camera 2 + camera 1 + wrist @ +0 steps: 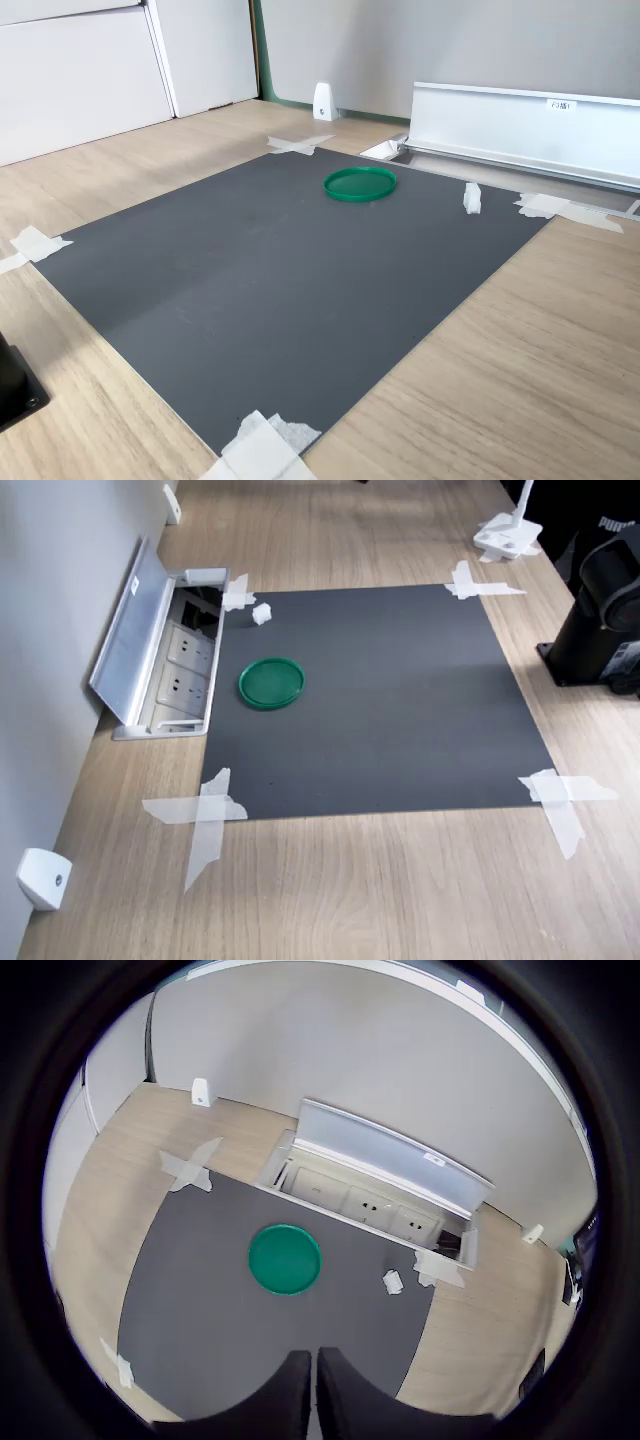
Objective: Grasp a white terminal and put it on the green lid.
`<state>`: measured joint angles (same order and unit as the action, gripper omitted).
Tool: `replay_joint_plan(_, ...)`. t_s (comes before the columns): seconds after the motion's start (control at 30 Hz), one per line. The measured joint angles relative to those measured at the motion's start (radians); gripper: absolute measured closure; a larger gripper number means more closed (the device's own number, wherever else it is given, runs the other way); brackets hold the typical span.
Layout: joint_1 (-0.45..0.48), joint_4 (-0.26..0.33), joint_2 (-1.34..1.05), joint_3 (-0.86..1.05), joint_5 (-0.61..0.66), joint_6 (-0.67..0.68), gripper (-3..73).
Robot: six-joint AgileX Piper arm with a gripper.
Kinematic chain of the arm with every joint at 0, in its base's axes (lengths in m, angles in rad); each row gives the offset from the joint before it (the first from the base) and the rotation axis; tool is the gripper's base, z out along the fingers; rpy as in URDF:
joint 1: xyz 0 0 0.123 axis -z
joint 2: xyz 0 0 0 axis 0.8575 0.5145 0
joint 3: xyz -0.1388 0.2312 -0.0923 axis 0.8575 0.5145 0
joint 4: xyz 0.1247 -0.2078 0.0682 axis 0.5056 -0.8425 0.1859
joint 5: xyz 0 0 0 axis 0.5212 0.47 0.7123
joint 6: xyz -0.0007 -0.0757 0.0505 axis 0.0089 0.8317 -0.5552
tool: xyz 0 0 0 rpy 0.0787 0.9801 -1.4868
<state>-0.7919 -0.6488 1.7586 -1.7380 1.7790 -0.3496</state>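
While the green lid (271,683) lies flat and empty on the dark grey mat (400,730), the white terminal (262,613) sits apart from it, near the mat's far corner in the first exterior view, just beside a strip of white tape (237,593). In the second exterior view the terminal (472,198) stands to the lid's (360,183) right, close to the mat's edge. Beyond that edge a recessed socket box (180,675) in the wooden counter (400,900) stands with its metal cover (130,630) raised, showing a row of outlets inside. In the wrist view the tool (312,1395) hangs high above the mat, its dark fingers (275,1400) pressed together, gripping nothing.
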Motion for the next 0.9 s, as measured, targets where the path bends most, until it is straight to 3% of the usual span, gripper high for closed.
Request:
replay_joint_plan(0.1,0.098,0.039,0.063,-0.05,0.051,0.121,58.1)
replay_joint_plan(0.23,0.171,0.003,0.151,-0.119,0.086,0.192,40.6)
replay_joint_plan(0.37,0.194,-0.045,0.234,-0.215,0.094,0.204,20.1)
replay_joint_plan(0.5,0.196,-0.048,0.319,-0.327,0.095,0.204,7.1)
replay_joint_plan(0.6,0.196,-0.049,0.38,-0.397,0.095,0.204,3.2)
replay_joint_plan(0.9,0.166,-0.066,0.537,-0.473,0.095,0.205,3.2)
